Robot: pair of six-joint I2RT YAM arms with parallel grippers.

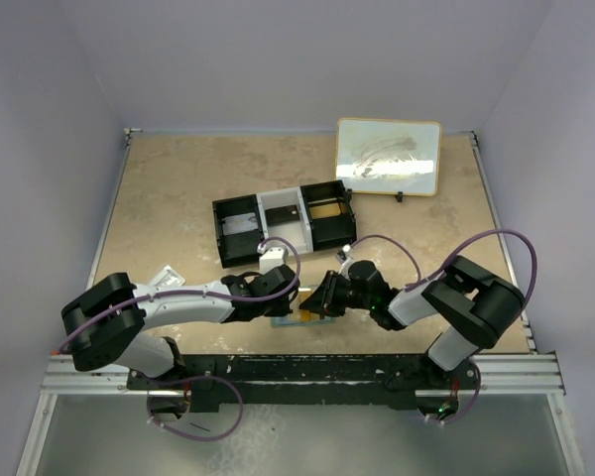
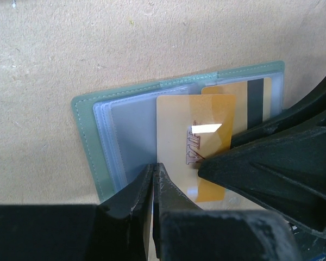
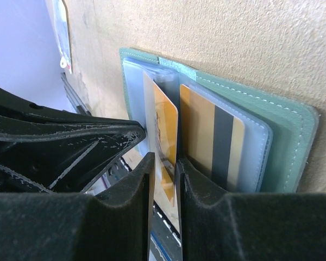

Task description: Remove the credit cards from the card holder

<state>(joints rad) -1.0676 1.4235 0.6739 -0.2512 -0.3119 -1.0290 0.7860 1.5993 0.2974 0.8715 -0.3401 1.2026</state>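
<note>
Plainly, the coming move is governed by how the orange-tan plastic card (image 2: 187,130) lies. Its long axis runs front to back, across the line between the two hands, so a straight pull toward either hand is judged to go across that axis. The open bifold card holder (image 2: 87,130), grey-green outside with clear light-blue sleeves, is laid flat on the beige speckled worktop (image 1: 178,188) close to its near edge, between both hands. The card's near edge is set between the right hand's narrowly parted jaws; whether it is truly pinched cannot be told. The left hand (image 2: 155,169) is closed tight, its tips set on the card's edge, which it appears to be pinching. A second gold card (image 2: 252,100) with a dark stripe is seated in the neighbouring pocket.
</note>
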